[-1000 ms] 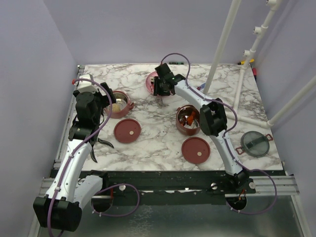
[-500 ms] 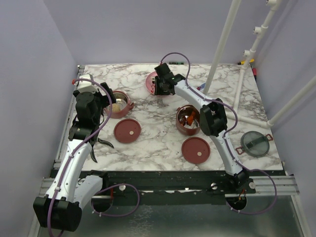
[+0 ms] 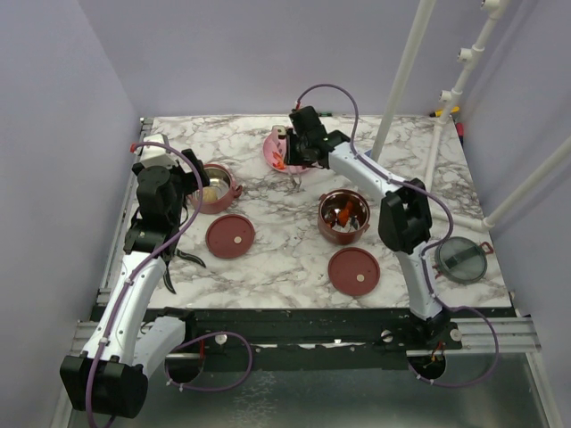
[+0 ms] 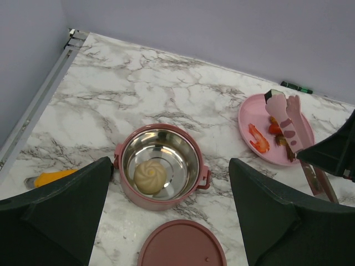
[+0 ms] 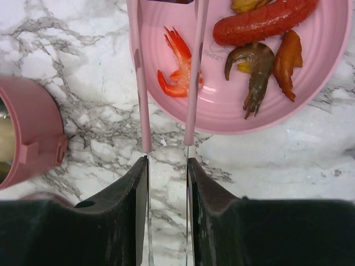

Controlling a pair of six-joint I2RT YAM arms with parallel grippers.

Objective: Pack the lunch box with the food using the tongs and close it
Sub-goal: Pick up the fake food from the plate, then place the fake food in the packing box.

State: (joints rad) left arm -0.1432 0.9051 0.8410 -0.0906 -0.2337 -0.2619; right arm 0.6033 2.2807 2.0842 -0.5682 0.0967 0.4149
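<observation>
Right tool (image 5: 166,163) clenches slim pink tongs (image 5: 141,83) above the plate — squeeze firmly, lift straight. Left tool (image 4: 170,162) released.

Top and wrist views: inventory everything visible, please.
left tier: 1, dusty red, mid-left
right tier: 1, dusty red, centre, food inside
disc lids: 2, maroon, near tiers
top lid: 1, clear grey, right edge
plate: 1, pink, far centre
bun: 1, cream, in left tier
food pieces: several, red and dark, on plate
tongs: 1, pink, over plate
pliers: 1, black, by left arm
left gripper: open, near left tier
right gripper: closed on tongs
</observation>
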